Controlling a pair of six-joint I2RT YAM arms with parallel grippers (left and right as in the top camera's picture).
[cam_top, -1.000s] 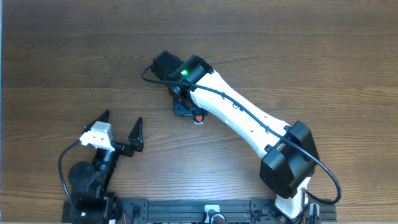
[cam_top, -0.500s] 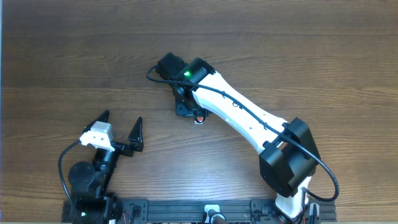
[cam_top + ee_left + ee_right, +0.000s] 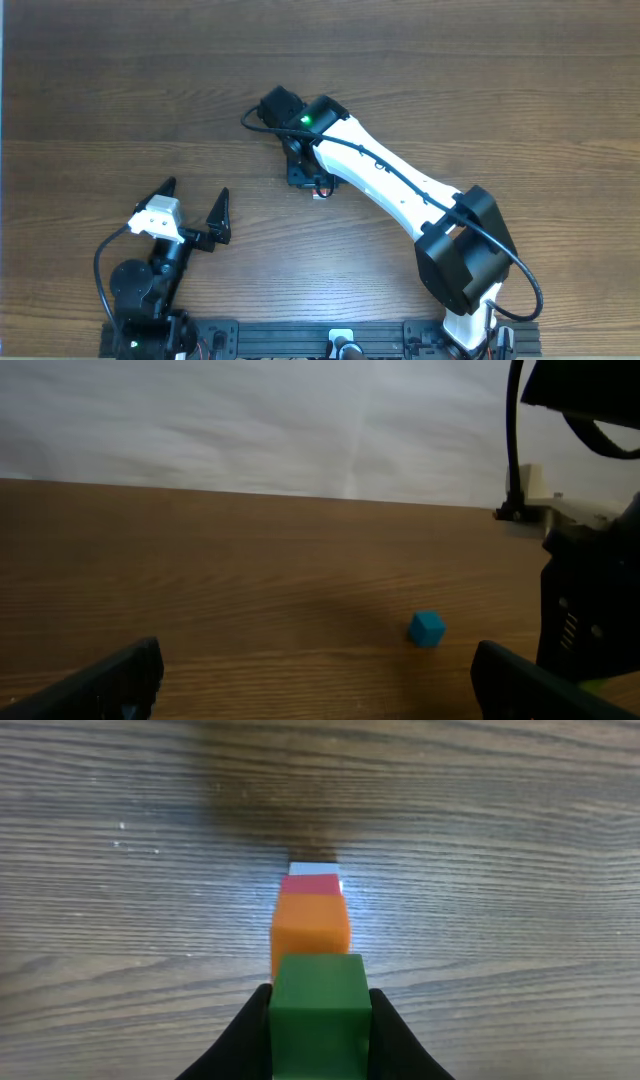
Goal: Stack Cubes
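Observation:
My right gripper (image 3: 320, 1032) is shut on a green cube (image 3: 320, 1010), held above a stack of cubes on the wooden table. The stack's top is an orange cube (image 3: 311, 925), with a red cube (image 3: 309, 884) and a pale one (image 3: 315, 869) showing beneath it. The green cube overlaps the near edge of the orange one. In the top view the right gripper (image 3: 305, 176) is at the table's middle, and a bit of the stack (image 3: 320, 192) peeks out beside it. A blue cube (image 3: 426, 628) lies alone on the table. My left gripper (image 3: 196, 192) stands open and holds nothing, near the front left.
The right arm (image 3: 400, 195) stretches diagonally from the front right to the middle of the wooden table (image 3: 480, 90). Its dark body (image 3: 590, 610) stands just beside the blue cube. A pale wall rises behind the table's far edge.
The right gripper with the green cube has come down slightly over the stack. The left arm has not moved.

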